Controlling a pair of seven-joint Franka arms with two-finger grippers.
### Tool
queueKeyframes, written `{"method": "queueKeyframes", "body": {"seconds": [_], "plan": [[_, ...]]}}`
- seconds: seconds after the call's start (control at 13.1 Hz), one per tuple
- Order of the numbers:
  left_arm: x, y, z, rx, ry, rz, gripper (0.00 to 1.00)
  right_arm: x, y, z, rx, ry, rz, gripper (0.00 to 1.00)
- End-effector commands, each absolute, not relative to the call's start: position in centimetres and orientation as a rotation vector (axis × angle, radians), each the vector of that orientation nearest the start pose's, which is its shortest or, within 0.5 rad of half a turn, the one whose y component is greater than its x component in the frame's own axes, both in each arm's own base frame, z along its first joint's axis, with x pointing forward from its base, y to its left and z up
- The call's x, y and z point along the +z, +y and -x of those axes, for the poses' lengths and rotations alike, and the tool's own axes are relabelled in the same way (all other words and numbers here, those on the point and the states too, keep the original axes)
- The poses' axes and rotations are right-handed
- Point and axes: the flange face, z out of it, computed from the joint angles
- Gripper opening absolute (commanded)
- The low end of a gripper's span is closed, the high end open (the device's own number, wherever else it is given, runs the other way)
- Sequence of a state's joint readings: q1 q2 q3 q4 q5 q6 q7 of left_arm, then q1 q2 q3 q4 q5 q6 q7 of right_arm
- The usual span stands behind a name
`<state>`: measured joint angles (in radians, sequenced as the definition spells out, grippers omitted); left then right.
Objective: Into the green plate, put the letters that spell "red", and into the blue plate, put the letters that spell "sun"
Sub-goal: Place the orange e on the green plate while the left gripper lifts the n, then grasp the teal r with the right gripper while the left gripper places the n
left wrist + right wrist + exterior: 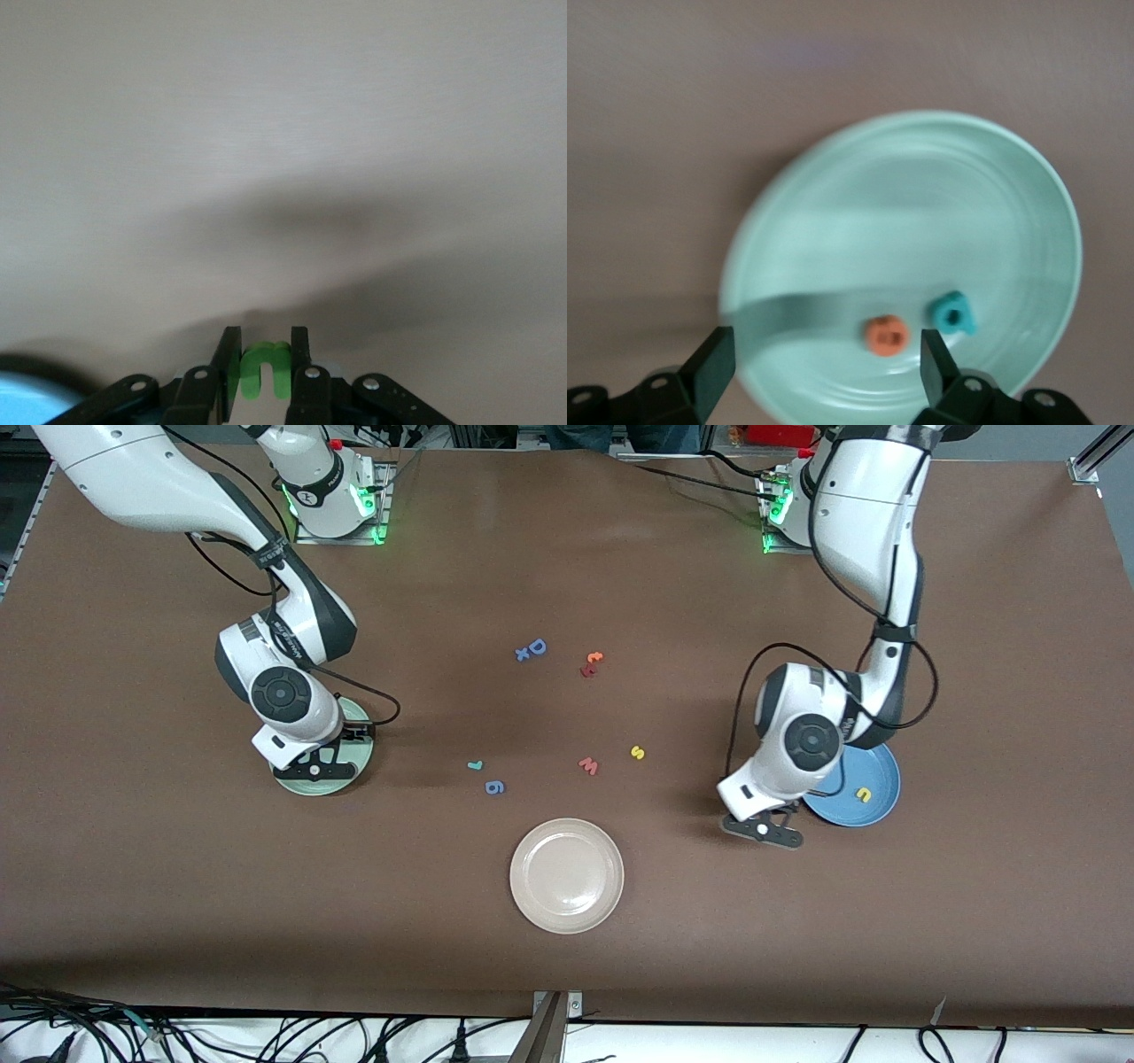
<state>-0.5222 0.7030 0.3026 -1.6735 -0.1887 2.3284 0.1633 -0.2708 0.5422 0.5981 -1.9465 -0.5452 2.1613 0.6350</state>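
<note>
The right gripper hung spread over the green plate, where the orange e and teal d lay. The left gripper pinched the green n over the table beside the blue plate, which held a yellow u.

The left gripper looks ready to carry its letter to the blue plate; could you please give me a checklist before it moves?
1. Left gripper fingers shut on the green arch letter: ok.
2. It is over the blue plate: not ok, over bare table beside it.
3. Yellow arch letter in the blue plate: ok.
4. Yellow s delivered: not ok, on the table.
5. Right gripper open over the green plate: ok.
6. Orange e and teal d in it: ok.
</note>
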Motion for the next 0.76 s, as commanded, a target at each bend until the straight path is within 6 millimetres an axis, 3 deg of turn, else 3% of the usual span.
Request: {"method": "queueKeyframes", "body": {"seconds": [0.0,0.15,0.23,0.38,0.53,0.69], "plan": [[22.7,-12.4,-66.5,0.040,0.660,3.018,0.24,25.9,21.6,-57.7,0.074,0.126,3.268,0.91],[23.0,-9.4,-66.8,0.066,0.724,3.032,0.25,25.1,23.5,-58.2,0.072,0.208,3.216,0.86],[22.9,-7.8,-66.8,0.076,0.788,3.011,0.24,24.9,26.1,-57.5,0.044,0.225,3.182,0.84],[22.6,-4.9,-66.8,0.094,0.872,2.992,0.25,24.3,28.5,-58.2,0.002,0.405,3.090,0.82],[21.9,-3.3,-66.5,0.112,0.922,2.991,0.26,23.7,31.6,-58.9,0.011,0.494,3.033,0.71],[20.7,-3.0,-66.2,0.134,0.947,3.008,0.29,22.5,33.8,-59.8,0.039,0.618,2.975,0.65]]}}
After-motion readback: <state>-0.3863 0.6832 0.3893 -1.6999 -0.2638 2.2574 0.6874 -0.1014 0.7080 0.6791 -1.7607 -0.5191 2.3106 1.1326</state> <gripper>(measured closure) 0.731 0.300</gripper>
